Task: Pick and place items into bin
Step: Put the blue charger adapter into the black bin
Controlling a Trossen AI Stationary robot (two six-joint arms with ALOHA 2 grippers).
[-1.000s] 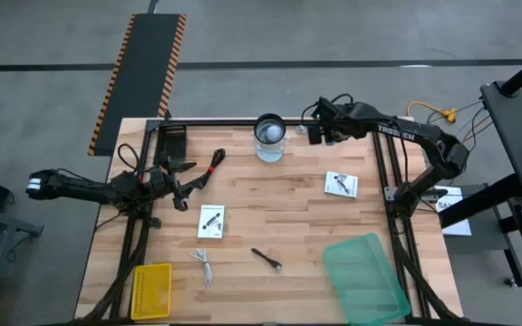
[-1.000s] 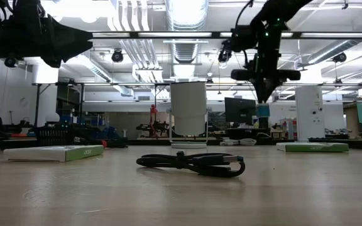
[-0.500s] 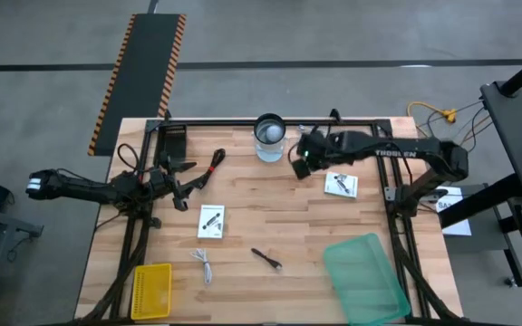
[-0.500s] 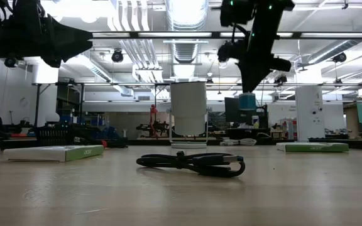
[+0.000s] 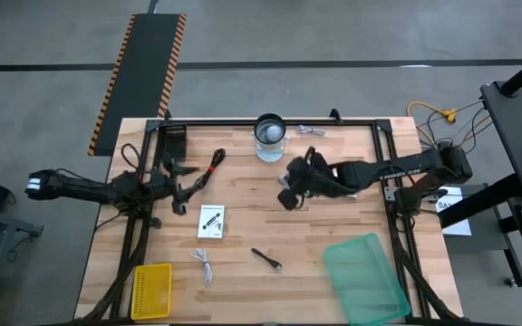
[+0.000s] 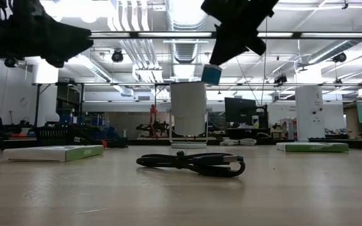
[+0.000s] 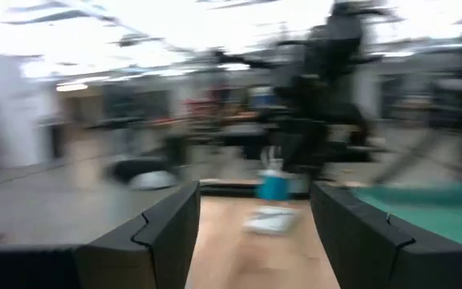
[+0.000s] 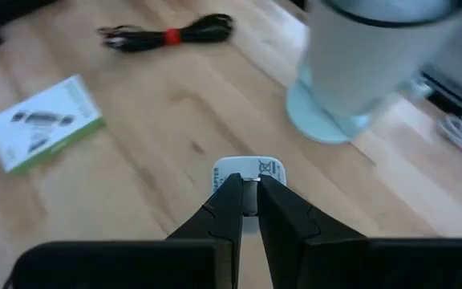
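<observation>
My right gripper (image 5: 288, 194) hangs above the table's middle, shut on a small white-and-teal block (image 6: 211, 73). My left gripper (image 5: 176, 196) waits open at the left side with nothing between its fingers. On the wood lie a black cable with a red tie (image 5: 208, 172), a white packet (image 5: 211, 221), a short white cable (image 5: 203, 266) and a bundled black cable. A second packet (image 6: 313, 147) lies partly hidden under my right arm. The green bin (image 5: 365, 278) sits at the near right. My right gripper pinches the small block between its two fingers at one edge (image 8: 245, 183); its printed white face shows beyond the fingertips. The fingers slant down from the table's right side. The block is lifted well clear of the table.
A clear round jar (image 5: 269, 136) stands near the far edge, close to my right arm. A bundled white-grey cable lies beside it. A yellow basket (image 5: 151, 290) sits at the near left corner. A black frame borders the table's sides.
My right gripper has swung from the far edge beside the jar toward the table's middle, carrying the small block. It has rolled and tipped away from straight down on the way and stayed shut.
</observation>
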